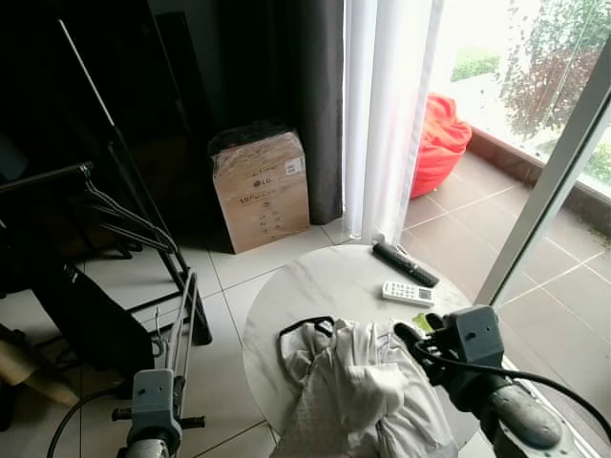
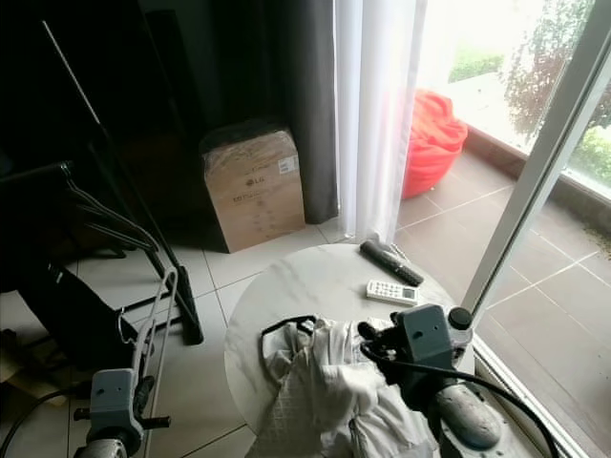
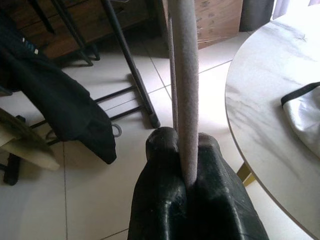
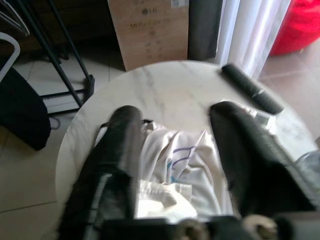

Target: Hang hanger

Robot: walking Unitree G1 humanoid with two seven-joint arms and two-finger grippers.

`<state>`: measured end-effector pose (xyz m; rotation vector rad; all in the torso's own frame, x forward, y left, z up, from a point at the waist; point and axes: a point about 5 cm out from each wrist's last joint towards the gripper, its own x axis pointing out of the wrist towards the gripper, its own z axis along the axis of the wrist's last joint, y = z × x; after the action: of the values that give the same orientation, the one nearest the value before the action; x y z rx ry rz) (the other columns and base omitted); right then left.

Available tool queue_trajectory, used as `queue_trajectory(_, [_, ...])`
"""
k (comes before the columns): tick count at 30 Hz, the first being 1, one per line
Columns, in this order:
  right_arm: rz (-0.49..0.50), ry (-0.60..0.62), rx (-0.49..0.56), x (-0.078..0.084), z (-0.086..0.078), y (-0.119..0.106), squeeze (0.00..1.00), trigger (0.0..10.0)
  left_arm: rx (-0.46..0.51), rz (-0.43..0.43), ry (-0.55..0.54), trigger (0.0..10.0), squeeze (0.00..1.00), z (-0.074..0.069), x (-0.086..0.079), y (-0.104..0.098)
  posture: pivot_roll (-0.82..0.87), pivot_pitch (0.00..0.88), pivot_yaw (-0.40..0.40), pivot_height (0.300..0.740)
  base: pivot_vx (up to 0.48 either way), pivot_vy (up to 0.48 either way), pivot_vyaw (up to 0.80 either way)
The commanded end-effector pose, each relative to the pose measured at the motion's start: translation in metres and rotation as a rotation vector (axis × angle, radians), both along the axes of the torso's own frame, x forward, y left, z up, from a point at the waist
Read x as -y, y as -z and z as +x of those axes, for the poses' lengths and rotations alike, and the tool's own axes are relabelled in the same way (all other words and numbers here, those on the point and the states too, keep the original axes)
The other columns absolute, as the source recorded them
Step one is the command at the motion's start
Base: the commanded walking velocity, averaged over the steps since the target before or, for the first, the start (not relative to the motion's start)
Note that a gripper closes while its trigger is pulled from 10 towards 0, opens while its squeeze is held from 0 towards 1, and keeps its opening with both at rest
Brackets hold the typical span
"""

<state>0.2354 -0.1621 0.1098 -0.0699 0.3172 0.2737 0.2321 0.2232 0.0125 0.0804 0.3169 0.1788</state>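
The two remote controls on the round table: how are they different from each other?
The black remote is dark and long; the white remote is pale and shorter, with rows of buttons showing. The black remote lies nearer the curtain, the white remote nearer the right gripper. Both lie flat on the round table, close together on the bare marble.

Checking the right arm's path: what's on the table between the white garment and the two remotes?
Bare marble tabletop separates the white garment from the white remote and black remote, in both eye views.
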Motion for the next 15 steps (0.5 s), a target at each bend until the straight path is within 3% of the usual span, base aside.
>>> queue_trajectory(1, [-0.007, 0.013, 0.006, 0.002, 0.001, 0.001, 1.00, 10.0, 0.003, 0.026, 0.005, 10.0, 0.00, 0.000, -0.003, -0.003, -0.20, 0.089, 0.067, 0.740, 0.000, 0.000, 0.00])
queue_trajectory(3, [0.037, 0.041, 0.044, 0.002, 0.005, -0.004, 1.00, 10.0, 0.004, 0.027, 0.004, 10.0, 0.00, 0.000, -0.003, -0.003, -0.20, 0.090, 0.068, 0.740, 0.000, 0.000, 0.00])
queue_trajectory(4, [0.051, 0.060, 0.093, -0.001, 0.012, -0.010, 0.00, 10.0, 0.013, 0.032, 0.011, 10.0, 0.00, 0.001, -0.003, -0.004, -0.20, 0.090, 0.068, 0.740, 0.000, 0.000, 0.00])
queue_trajectory(7, [0.013, 0.097, 0.119, -0.001, 0.020, -0.008, 0.00, 10.0, 0.050, 0.038, 0.016, 10.0, 0.00, 0.004, -0.002, -0.011, -0.20, 0.089, 0.070, 0.740, 0.000, 0.000, 0.00])
queue_trajectory(11, [0.050, 0.183, 0.158, 0.002, 0.027, -0.007, 0.00, 10.0, 0.110, 0.038, 0.024, 10.0, 0.00, 0.008, 0.000, -0.023, -0.18, 0.092, 0.074, 0.740, 0.000, 0.000, 0.00])
queue_trajectory(15, [0.057, 0.211, 0.211, 0.001, 0.032, -0.012, 0.00, 10.0, 0.153, 0.063, 0.058, 10.0, 0.00, 0.010, 0.000, -0.033, -0.17, 0.098, 0.080, 0.740, 0.000, 0.000, 0.80])
